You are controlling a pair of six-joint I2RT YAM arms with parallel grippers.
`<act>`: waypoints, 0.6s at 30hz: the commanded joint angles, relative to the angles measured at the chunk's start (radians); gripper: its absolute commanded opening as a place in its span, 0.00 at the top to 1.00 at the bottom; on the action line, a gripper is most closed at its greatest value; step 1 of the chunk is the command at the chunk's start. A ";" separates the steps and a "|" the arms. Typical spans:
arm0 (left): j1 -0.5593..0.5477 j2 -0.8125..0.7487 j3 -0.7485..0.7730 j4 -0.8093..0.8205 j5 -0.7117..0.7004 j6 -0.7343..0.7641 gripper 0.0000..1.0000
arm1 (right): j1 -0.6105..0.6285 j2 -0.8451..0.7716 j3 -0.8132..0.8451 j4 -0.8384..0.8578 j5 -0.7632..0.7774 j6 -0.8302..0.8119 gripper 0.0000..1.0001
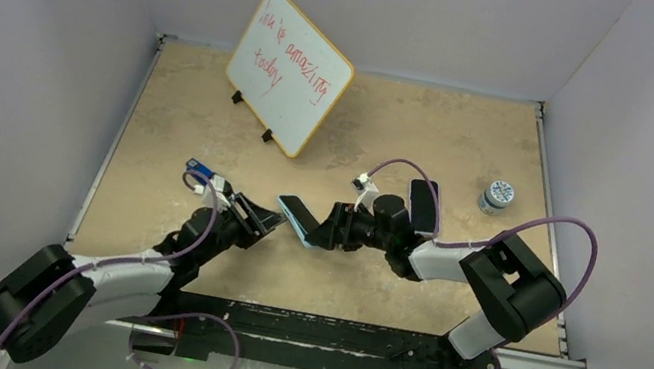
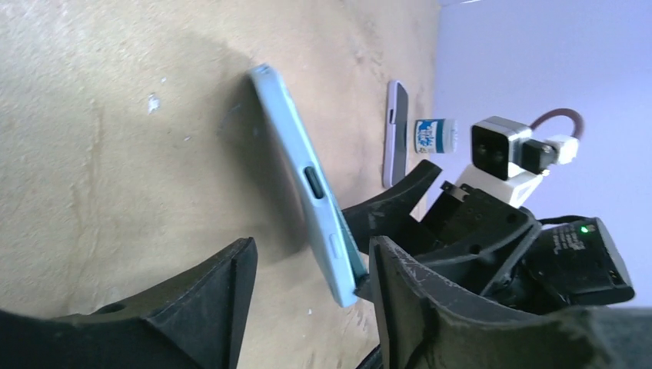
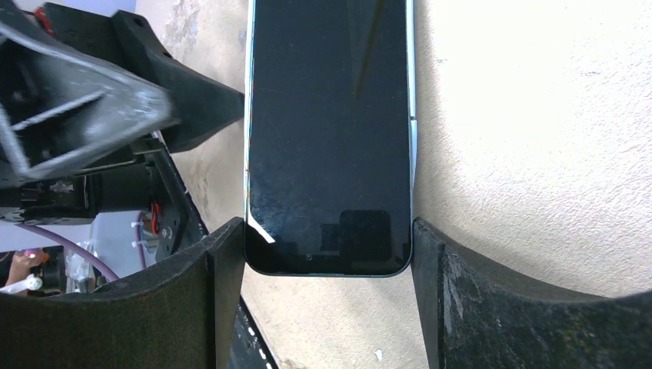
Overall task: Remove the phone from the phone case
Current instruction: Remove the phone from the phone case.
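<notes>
The phone has a black screen and sits in a light-blue case. It is held tilted on its edge over the tabletop. My right gripper is shut on it, with its two fingers pressed against the phone's long sides near one end in the right wrist view. My left gripper is open beside one of the phone's long sides. In the left wrist view the case's lower corner lies between the fingers, close to the right finger and apart from the left one.
A second phone in a lilac case lies flat behind the right gripper and also shows in the left wrist view. A small white jar stands at the right. A whiteboard leans at the back.
</notes>
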 commanded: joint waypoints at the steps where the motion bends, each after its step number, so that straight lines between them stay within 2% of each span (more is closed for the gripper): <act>1: 0.003 -0.058 -0.035 0.006 -0.016 0.063 0.41 | -0.003 -0.023 0.014 0.011 -0.009 -0.015 1.00; 9: 0.002 0.111 -0.014 0.145 0.034 0.069 0.42 | -0.002 -0.029 0.015 0.020 -0.020 -0.006 1.00; 13: 0.003 0.216 -0.013 0.276 0.091 0.052 0.42 | -0.002 -0.032 0.015 0.015 -0.019 -0.008 1.00; 18: 0.002 0.261 -0.014 0.353 0.114 0.049 0.42 | -0.001 -0.036 0.013 0.015 -0.020 -0.007 1.00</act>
